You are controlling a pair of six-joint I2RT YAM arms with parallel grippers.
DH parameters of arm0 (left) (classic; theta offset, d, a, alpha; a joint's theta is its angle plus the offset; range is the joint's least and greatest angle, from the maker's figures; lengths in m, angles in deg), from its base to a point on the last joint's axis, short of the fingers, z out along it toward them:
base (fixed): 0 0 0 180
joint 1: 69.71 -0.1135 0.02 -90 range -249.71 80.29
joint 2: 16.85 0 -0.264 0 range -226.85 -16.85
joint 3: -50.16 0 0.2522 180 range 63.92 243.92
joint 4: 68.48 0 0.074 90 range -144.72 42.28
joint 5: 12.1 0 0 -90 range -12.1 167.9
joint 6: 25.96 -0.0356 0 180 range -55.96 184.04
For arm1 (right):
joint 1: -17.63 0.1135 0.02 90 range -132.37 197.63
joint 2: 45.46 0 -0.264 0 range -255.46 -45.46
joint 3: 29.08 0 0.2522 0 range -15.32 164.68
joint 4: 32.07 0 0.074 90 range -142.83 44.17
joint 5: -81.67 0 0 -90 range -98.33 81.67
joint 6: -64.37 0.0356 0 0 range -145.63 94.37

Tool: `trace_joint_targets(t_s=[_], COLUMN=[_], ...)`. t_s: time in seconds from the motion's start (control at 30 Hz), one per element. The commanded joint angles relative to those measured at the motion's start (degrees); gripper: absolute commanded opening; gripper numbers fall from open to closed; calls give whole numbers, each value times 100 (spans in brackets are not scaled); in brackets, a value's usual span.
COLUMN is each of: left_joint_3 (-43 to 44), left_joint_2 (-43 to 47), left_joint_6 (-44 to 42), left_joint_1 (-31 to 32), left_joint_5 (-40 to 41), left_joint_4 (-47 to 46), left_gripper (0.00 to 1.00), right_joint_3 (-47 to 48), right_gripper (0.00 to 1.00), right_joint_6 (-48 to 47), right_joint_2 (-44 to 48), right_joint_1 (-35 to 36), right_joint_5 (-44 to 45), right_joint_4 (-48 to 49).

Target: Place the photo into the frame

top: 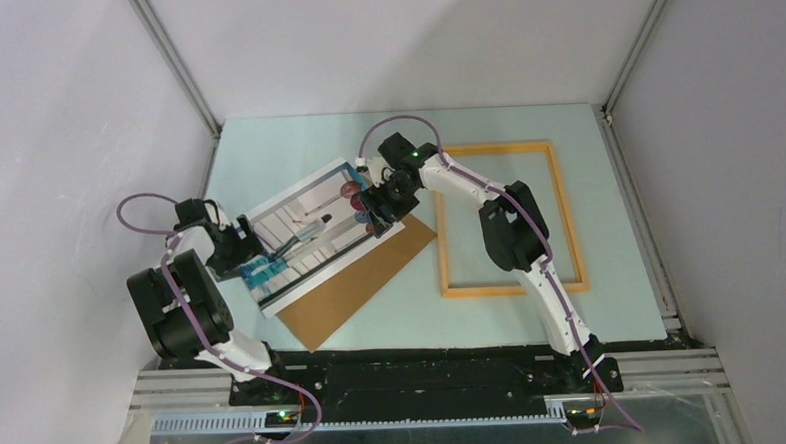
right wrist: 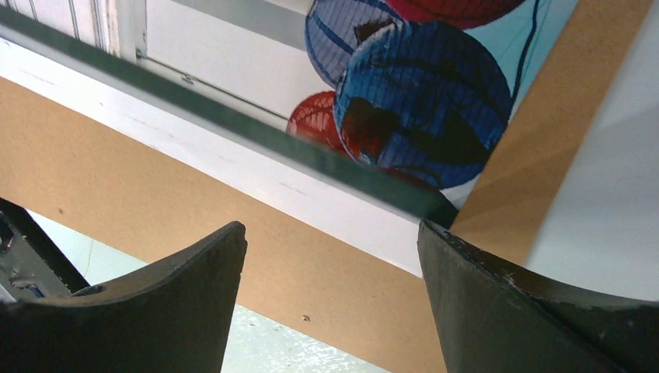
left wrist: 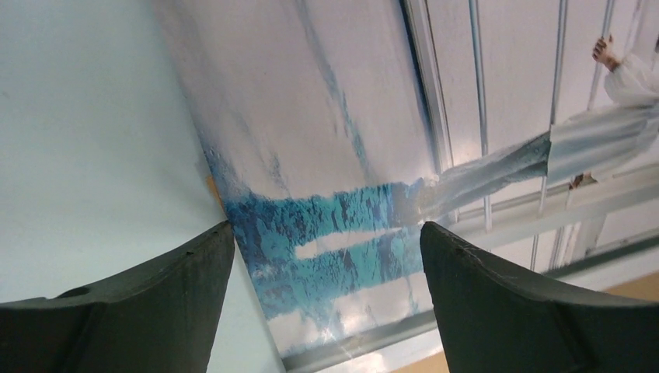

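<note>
The photo (top: 304, 231) lies face up and askew on a brown backing board (top: 367, 283), left of centre. A dark green edge (right wrist: 233, 124), like that of a clear pane, runs across the photo (right wrist: 420, 93) just inside its white border. My left gripper (top: 258, 269) hovers open over the photo's near-left teal patch (left wrist: 334, 225), one finger (left wrist: 179, 287) to each side. My right gripper (top: 380, 219) stands open above the photo's right corner with the red and blue balls, with nothing between its fingers (right wrist: 497, 303). The orange frame (top: 512, 290) lies flat to the right with nothing inside it.
The right arm (top: 509, 227) reaches across the frame's left side. The backing board (right wrist: 155, 194) juts out beyond the photo toward the near edge. Pale green tabletop (left wrist: 78, 116) shows left of the photo. White walls and metal rails (top: 633, 201) enclose the table.
</note>
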Motion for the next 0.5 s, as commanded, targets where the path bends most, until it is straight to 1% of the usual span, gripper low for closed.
trace_joint_targets(t_s=[0.0,0.23,0.47], left_joint_3=[-87,43,17], left_joint_2=[396,588,585], left_joint_6=[-73,-161,-209], left_joint_1=[86,87,79], left_joint_5=[-1016,-1521,-1611], left_joint_4=[586,750,754], left_gripper=[91,91,90], right_joint_3=[133,131,132], right_gripper=[85,84,84], right_joint_6=[52,119,182], right_joint_2=[-183,-243,-131], right_joint_1=[58,67,-58], right_joint_5=[-185,-299,-193], right_joint_4=[82,105,150])
